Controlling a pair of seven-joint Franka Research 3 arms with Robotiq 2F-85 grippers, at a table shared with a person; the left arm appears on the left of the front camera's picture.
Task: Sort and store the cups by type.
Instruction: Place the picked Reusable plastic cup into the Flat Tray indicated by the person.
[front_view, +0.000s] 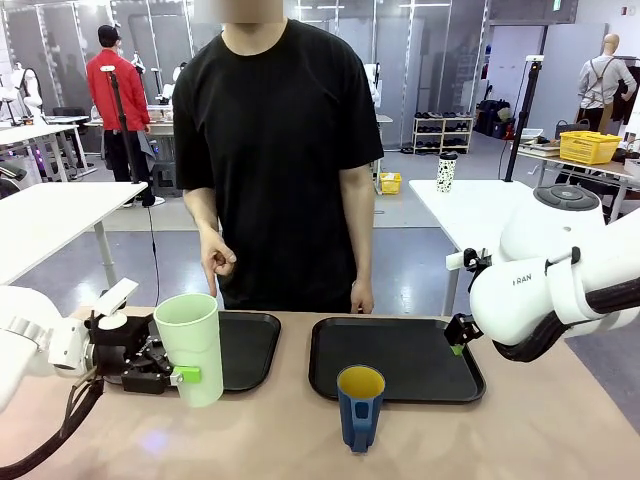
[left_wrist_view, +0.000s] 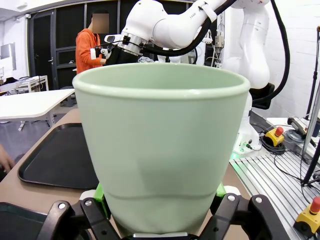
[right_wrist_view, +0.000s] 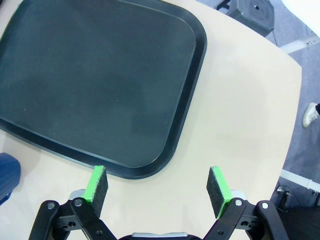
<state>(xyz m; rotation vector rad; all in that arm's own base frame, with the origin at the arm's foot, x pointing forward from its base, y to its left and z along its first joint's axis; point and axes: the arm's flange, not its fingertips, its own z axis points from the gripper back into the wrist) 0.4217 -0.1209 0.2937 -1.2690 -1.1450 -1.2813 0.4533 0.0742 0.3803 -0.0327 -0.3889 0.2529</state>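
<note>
A tall pale green tumbler (front_view: 192, 345) is held upright above the front left of the table, just in front of the left black tray (front_view: 252, 345). My left gripper (front_view: 178, 376) is shut on its lower part; up close the tumbler (left_wrist_view: 161, 145) sits between the green pads (left_wrist_view: 101, 192). The dark blue mug (front_view: 360, 405), yellow inside, stands on the table in front of the right black tray (front_view: 405, 358). My right gripper (front_view: 458, 338) hovers open over that tray's right edge, its fingertips (right_wrist_view: 99, 183) above the tray corner (right_wrist_view: 165, 150) with nothing between them.
A person stands at the far side of the table, one hand (front_view: 217, 262) pointing down above the left tray. A blue edge of the mug (right_wrist_view: 7, 175) shows left of the right gripper. Bare tabletop (front_view: 520, 430) lies right of the mug.
</note>
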